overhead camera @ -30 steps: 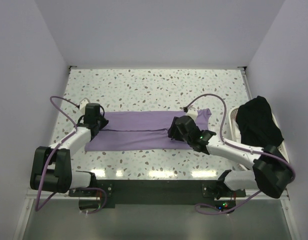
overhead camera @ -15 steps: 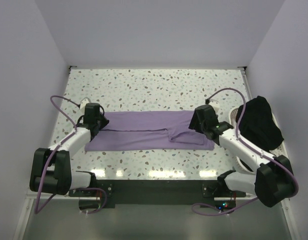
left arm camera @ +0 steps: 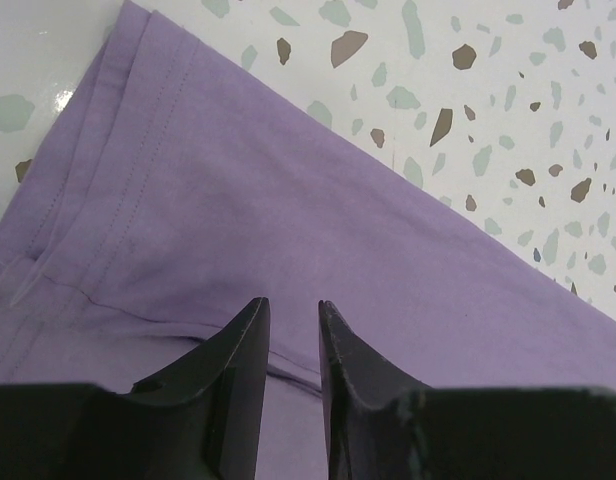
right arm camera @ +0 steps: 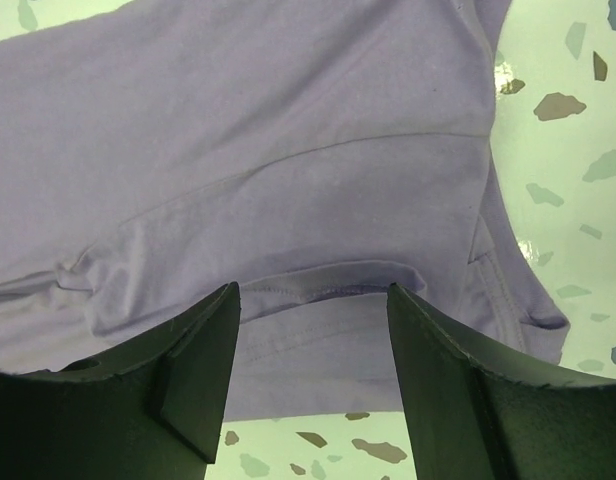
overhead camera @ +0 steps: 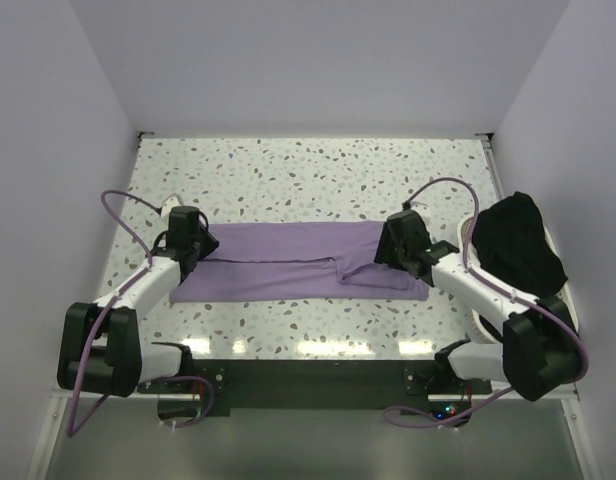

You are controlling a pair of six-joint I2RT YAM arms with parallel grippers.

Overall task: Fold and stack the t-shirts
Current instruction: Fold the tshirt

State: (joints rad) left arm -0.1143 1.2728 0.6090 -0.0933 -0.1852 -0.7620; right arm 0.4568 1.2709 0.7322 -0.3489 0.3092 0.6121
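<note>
The lavender t-shirt (overhead camera: 288, 262) lies flat as a long folded strip across the middle of the table. My left gripper (overhead camera: 199, 243) hovers low over its left end, beside the stitched hem. Its jaws (left arm camera: 293, 305) stand a narrow gap apart with nothing between them, only shirt (left arm camera: 288, 180) below. My right gripper (overhead camera: 390, 256) is over the shirt's right end, open wide (right arm camera: 313, 290). A folded seam edge of the shirt (right arm camera: 238, 130) runs across beneath its fingers, not held. The black t-shirt (overhead camera: 520, 245) sits bunched at the right edge.
A white holder (overhead camera: 467, 233) lies under the black t-shirt, against the right wall. Pale walls close in the speckled table (overhead camera: 308, 170) on three sides. Purple cables (overhead camera: 123, 205) loop from both arms above the tabletop.
My right gripper has moved right from the shirt's middle to its right end and opened wider. The shirt's right end now lies flatter and farther right. The left arm has barely moved.
</note>
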